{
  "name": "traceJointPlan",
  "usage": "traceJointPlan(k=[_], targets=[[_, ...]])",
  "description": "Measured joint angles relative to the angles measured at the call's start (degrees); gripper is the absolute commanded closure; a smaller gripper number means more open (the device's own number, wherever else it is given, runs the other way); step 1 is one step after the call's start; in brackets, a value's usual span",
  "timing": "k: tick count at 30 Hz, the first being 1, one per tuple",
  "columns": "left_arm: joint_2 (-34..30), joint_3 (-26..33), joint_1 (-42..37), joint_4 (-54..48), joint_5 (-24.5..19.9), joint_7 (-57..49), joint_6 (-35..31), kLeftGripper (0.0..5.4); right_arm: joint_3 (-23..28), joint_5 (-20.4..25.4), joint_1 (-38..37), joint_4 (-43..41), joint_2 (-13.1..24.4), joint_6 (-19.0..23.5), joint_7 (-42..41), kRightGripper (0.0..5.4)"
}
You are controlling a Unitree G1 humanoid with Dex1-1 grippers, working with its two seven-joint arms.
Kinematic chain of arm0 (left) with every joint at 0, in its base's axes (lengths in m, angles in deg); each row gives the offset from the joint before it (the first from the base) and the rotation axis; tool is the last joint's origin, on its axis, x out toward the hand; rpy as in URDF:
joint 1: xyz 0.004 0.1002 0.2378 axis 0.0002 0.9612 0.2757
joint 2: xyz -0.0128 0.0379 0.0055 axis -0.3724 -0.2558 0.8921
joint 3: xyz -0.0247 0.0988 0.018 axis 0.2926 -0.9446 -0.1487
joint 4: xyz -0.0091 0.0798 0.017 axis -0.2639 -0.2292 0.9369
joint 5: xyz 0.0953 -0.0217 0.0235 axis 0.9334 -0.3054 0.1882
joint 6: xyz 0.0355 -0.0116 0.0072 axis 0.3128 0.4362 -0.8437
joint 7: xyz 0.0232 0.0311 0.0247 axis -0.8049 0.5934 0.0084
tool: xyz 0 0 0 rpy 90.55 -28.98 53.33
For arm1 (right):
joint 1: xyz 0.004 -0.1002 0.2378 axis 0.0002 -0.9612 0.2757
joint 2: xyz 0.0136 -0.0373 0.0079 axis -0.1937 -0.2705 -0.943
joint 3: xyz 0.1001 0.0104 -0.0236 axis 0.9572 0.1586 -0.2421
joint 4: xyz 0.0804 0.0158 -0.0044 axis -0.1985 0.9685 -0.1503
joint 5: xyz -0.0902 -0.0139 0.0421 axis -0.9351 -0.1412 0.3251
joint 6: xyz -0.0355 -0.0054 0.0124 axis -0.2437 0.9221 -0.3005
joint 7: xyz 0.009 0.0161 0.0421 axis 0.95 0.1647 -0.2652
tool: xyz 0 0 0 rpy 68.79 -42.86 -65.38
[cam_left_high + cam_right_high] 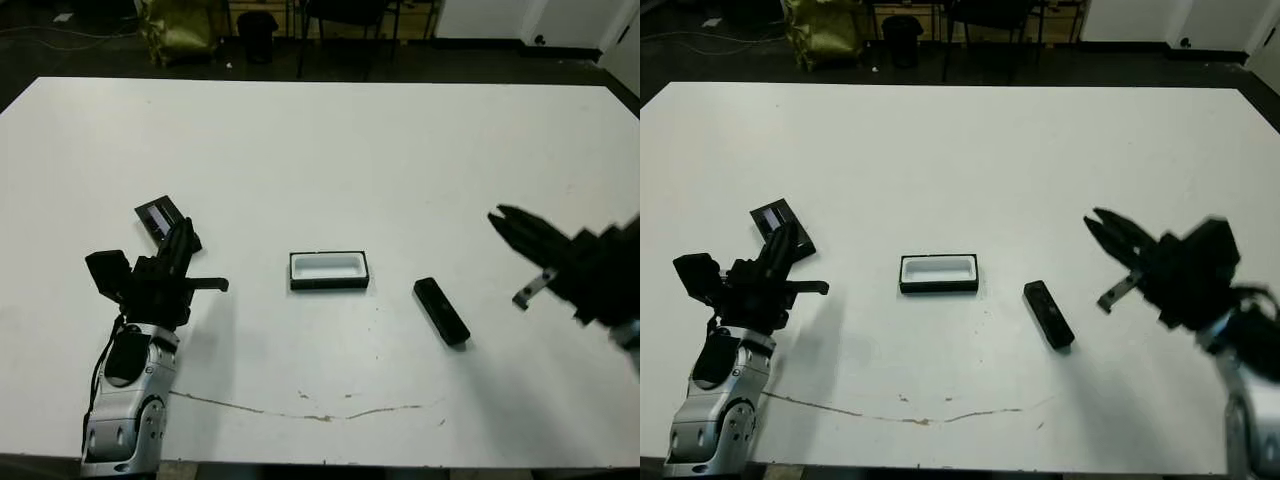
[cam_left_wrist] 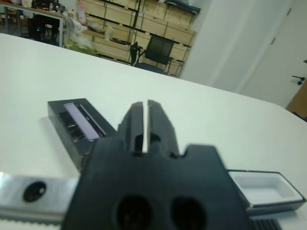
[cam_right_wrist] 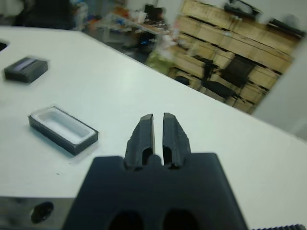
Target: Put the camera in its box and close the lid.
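**Camera lies loose beside its open box**

The camera (image 1: pixel 441 311) lies flat on the table (image 1: pixel 330 150), at four o'clock from the open box (image 1: pixel 329 271) and just apart from it. It looks light, rigid and glossy, so probably slippery; pinching across its narrow sides at mid-length seems safest. The lid (image 1: pixel 160 218) lies at nine o'clock, well apart from the box. The right gripper (image 3: pixel 158 128) hangs empty, fingers nearly together. The left gripper (image 2: pixel 145 125), likewise pressed together and empty, hovers by the lid.
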Motion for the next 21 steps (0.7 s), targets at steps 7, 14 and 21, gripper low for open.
traceJointPlan(k=[7,14,21], targets=[[0.0,0.0,-0.1,0.1,-0.1,0.2,0.0,5.38,-7.3,0.1,-11.9,-8.8,-7.6,-2.9,8.6,5.4],[0.2,0.0,0.0,0.1,-0.1,0.1,-0.4,5.38,-12.1,-3.0,-15.0,-8.7,-9.0,-8.3,13.1,5.4],[0.3,0.0,0.0,0.1,-0.1,0.1,-0.5,5.38,-14.6,-5.8,-16.4,-4.7,-9.2,-10.4,16.6,5.4]])
